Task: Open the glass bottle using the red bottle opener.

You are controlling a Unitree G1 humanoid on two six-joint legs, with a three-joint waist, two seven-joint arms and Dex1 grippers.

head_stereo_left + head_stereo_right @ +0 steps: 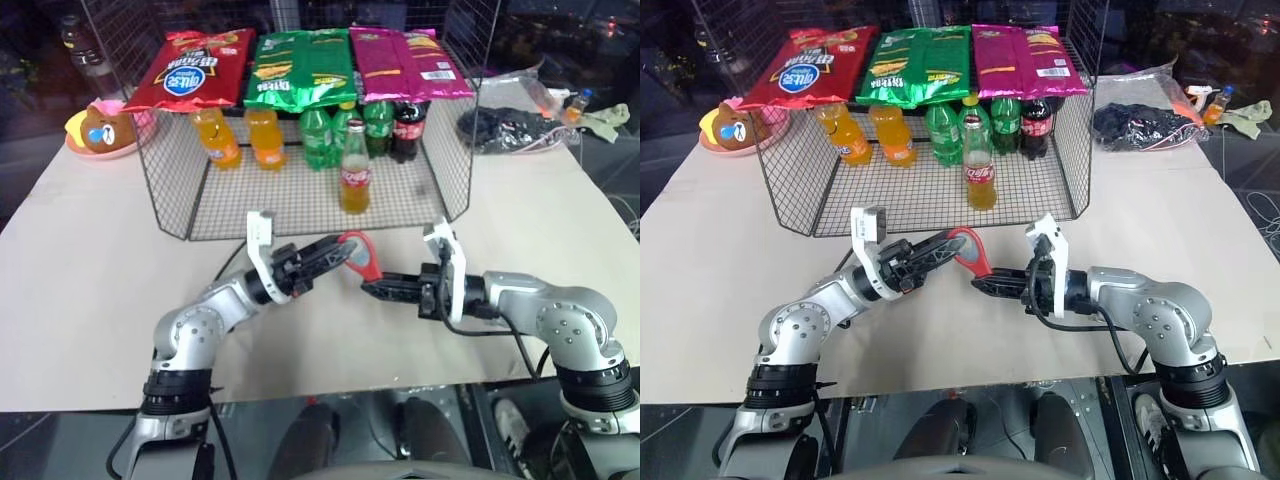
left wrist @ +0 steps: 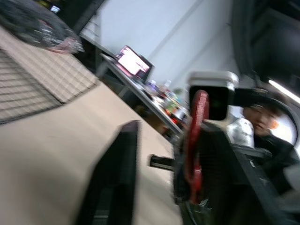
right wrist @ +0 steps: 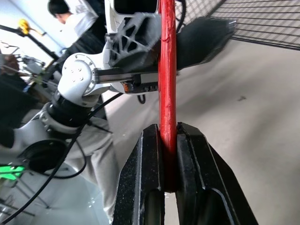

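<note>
Right wrist view: the red bottle opener (image 3: 168, 93) is standing edge-on at centre frame, its handle being pinched between the right gripper (image 3: 169, 140) fingers, clamped tight.
Left gripper (image 1: 335, 252): its fingers are parting around the loop head, apparently passing the opener across.
Glass bottle (image 1: 354, 168): upper centre, waiting capped inside the wire basket (image 1: 175, 200).

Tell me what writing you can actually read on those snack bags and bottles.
Glass bottle: white script on a red label, too small to read.
Red snack bag: large characters on a blue patch, not legible.
Green snack bag: print too blurred.
Pink snack bag: a white panel, unreadable.
Nothing reads clearly.
</note>
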